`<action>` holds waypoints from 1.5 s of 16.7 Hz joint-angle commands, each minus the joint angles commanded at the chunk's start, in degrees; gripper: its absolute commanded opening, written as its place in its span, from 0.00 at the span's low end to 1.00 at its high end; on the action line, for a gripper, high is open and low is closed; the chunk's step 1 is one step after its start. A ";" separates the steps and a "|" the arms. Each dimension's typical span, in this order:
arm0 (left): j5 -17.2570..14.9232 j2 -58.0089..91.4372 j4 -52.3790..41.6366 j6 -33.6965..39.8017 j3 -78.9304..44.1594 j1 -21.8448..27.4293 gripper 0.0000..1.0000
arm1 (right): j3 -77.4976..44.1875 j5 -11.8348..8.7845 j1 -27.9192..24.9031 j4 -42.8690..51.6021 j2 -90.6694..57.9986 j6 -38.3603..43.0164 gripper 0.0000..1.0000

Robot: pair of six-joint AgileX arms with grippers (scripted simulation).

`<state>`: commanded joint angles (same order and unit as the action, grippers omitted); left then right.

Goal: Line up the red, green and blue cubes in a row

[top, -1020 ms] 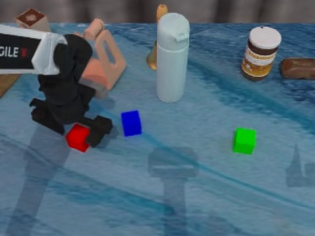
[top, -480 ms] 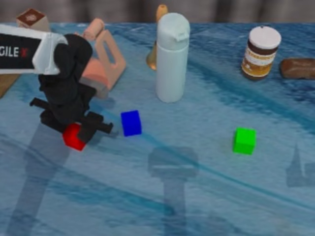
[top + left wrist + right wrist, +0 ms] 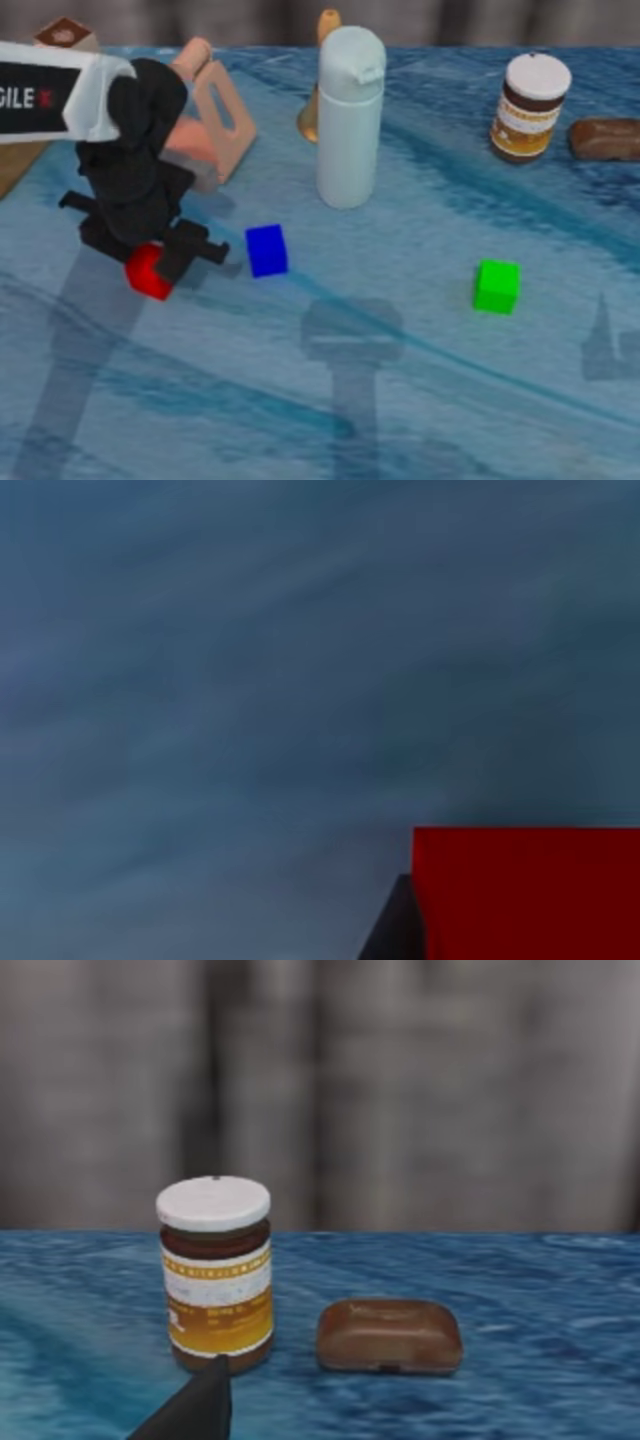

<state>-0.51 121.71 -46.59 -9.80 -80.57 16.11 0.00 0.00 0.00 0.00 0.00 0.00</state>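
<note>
Fingers (image 3: 150, 262) of left arm clamped on red cube (image 3: 147, 275)

Top view: looks down on my table (image 3: 400, 400) from above and the near side, tilted toward 12 o'clock, wide enough to take in every object.
Left wrist view: rides my left arm, pressed very close to the blue surface (image 3: 250, 660); only a corner of the red cube (image 3: 525, 892) fills its 5 o'clock area.
Right wrist view: sits low and looks level across the table at the jar (image 3: 215, 1272) and brown bar (image 3: 390, 1335).
Shared: the red cube (image 3: 148, 272) near 9 o'clock; jar (image 3: 530, 107) and bar (image 3: 605, 138) near 2 o'clock.
</note>
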 joint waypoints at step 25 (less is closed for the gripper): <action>1.76 -13.55 -13.03 42.77 2.29 19.36 0.00 | 0.00 0.00 0.00 0.00 0.00 0.00 1.00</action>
<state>1.25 108.15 -59.62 32.97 -78.29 35.47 0.00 0.00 0.00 0.00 0.00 0.00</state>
